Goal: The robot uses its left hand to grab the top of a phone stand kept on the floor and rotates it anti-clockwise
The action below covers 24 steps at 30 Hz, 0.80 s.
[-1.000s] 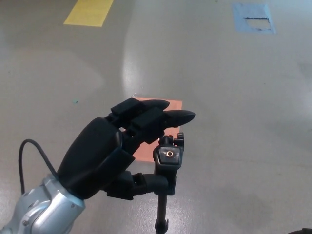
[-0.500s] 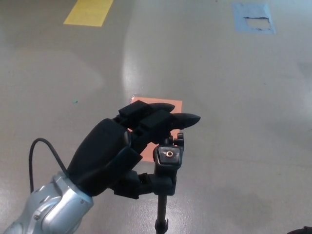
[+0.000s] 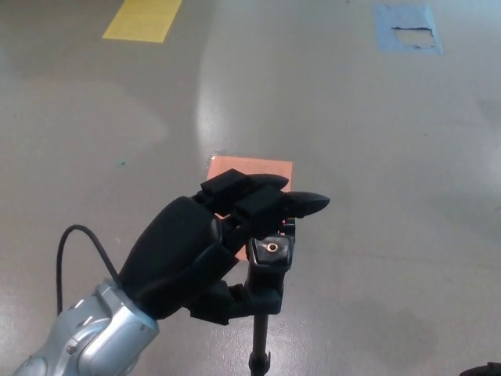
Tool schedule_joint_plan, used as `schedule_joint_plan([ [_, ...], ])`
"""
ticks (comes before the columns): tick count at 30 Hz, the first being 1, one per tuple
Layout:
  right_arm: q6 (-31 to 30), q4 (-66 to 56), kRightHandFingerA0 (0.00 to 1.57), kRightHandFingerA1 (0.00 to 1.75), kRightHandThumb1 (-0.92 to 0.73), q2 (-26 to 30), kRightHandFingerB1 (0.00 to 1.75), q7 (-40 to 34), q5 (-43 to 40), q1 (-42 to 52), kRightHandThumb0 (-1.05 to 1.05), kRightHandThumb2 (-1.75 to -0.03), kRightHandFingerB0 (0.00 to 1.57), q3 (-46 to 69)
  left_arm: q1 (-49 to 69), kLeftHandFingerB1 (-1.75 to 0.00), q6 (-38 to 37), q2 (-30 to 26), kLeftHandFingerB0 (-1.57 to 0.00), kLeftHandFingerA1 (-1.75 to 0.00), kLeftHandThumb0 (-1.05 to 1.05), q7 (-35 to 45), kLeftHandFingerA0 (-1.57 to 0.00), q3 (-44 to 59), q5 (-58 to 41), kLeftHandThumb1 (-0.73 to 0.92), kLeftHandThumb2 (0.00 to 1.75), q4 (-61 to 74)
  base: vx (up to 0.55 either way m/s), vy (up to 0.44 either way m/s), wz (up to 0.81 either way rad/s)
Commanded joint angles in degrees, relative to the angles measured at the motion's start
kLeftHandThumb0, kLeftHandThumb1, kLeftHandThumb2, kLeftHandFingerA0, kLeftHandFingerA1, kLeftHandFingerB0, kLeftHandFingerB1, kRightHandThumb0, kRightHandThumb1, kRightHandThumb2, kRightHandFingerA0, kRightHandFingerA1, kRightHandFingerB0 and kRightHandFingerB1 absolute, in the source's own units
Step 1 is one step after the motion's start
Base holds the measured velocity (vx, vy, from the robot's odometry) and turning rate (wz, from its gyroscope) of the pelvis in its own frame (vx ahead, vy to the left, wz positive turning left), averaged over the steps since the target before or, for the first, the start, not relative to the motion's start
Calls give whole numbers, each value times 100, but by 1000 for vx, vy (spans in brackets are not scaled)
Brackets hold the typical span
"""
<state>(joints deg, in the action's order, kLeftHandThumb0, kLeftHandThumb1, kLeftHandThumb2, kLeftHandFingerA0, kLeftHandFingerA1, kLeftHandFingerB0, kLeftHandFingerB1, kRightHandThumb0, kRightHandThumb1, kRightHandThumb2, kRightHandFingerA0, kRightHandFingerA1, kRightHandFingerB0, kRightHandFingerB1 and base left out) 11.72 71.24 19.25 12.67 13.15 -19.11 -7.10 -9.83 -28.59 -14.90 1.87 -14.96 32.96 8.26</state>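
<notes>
A black phone stand (image 3: pixel 268 262) rises from the floor at the bottom centre, its head topped by a small brass screw. My left hand (image 3: pixel 205 247) comes in from the lower left and wraps around the stand's top. Its two fingers (image 3: pixel 301 204) reach over and past the head, while the thumb presses at the stem just under it. The fingers are not closed tight; a gap shows between them and the head. My right hand barely shows, at the bottom right corner.
An orange square patch (image 3: pixel 250 168) lies on the grey floor just behind the stand. A yellow marking (image 3: pixel 142 19) sits at the top left and a blue taped patch (image 3: pixel 407 29) at the top right.
My left hand has slid to the right, bringing its fingers farther over the stand's head and the thumb in against the stem. The stand itself has not turned.
</notes>
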Motion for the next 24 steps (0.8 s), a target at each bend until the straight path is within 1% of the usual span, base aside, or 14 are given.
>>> schedule_joint_plan([
  [1,-36,2,67,69,-52,117,48,45,9,-53,-29,-97,15,18,-24,-45,-120,-70,-24,-38,-40,-109,-27,-43,153,41,61,-69,0,0,0],
  [5,-36,-19,67,69,-52,122,48,65,-3,-51,-29,-97,14,27,-51,-46,-135,-73,-23,-38,-42,-129,-30,-107,241,41,61,-130,0,0,0],
  [7,-39,-15,68,70,-53,121,47,69,-1,-56,-29,-98,14,25,-87,-48,-106,-86,-26,-41,-44,-73,-33,-147,240,44,67,-164,0,0,0],
  [8,-35,-14,68,70,-53,120,47,70,-5,-56,-29,-98,14,28,-94,-48,-93,-90,-26,-41,-44,-49,-33,-155,227,44,67,-166,0,0,0],
  [9,-26,-16,68,70,-53,116,47,50,3,-85,-30,-98,13,24,-151,-41,-142,-59,-55,-36,-28,-57,-53,-154,105,58,58,-243,0,0,0],
  [10,-25,-17,68,70,-53,115,47,44,6,-93,-30,-98,13,22,-168,-41,-158,-52,-55,-36,-28,-68,-53,-154,74,58,58,-266,0,0,0],
  [11,-23,-17,68,70,-53,116,47,39,16,-99,-30,-98,13,14,-185,-41,-202,-49,-64,-37,-23,-102,-56,-154,57,60,58,-307,0,0,0],
  [12,-25,-17,68,70,-55,116,47,55,9,-106,-31,-99,11,19,-207,-45,-278,-29,-85,-41,-16,-180,-70,-148,31,59,58,-384,0,0,0],
  [15,-28,-13,68,70,-55,119,46,79,-5,-117,-32,-100,10,28,-238,-46,-336,4,-90,-42,-17,-198,-74,-138,-73,56,58,-467,0,0,0],
  [16,2,-20,67,70,-56,133,46,83,27,-110,-34,-101,9,-2,-240,-48,-344,25,-99,-44,-15,-157,-83,-133,-195,55,58,-485,0,0,0],
  [20,-12,-20,68,70,-58,121,46,54,29,-125,-36,-102,9,-4,-270,-48,-479,64,-99,-44,-14,-280,-84,-106,-244,51,57,-616,0,0,0],
  [21,-10,-26,78,46,-80,125,30,27,65,-129,-51,-65,22,-36,-291,-49,-535,76,-98,-46,-18,-338,-86,-100,-229,53,56,-677,0,0,0],
  [24,-27,-31,78,46,-79,126,30,2,88,-134,-53,-65,23,-62,-309,-48,-583,83,-99,-46,-18,-371,-88,-94,-208,51,57,-729,0,0,0],
])
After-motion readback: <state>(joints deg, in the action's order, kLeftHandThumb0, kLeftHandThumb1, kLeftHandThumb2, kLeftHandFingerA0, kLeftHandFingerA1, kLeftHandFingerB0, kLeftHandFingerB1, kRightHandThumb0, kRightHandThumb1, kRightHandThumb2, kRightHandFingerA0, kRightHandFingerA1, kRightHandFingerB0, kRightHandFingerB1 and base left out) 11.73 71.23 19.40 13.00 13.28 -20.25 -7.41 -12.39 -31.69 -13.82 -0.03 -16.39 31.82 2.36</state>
